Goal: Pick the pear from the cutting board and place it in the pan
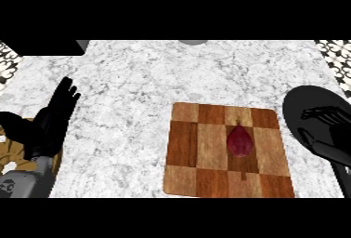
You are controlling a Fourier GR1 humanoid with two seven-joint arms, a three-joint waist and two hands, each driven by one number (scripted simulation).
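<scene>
A dark red pear [239,141] lies on the checkered wooden cutting board [198,176], a little right of the board's middle, its stem end pointing away from me. The black pan [302,104] sits at the right edge of the view, just right of the board. My right hand [332,122] hovers over the pan, fingers pointing left and partly curled; black on black, so its state is hard to read. It is apart from the pear. My left hand [51,118] rests open at the left edge, fingers up.
The white marble counter [137,83] spreads behind and left of the board. A black object [48,46] sits at the far left corner and a grey round thing [193,42] at the far edge. Patterned floor shows past both counter sides.
</scene>
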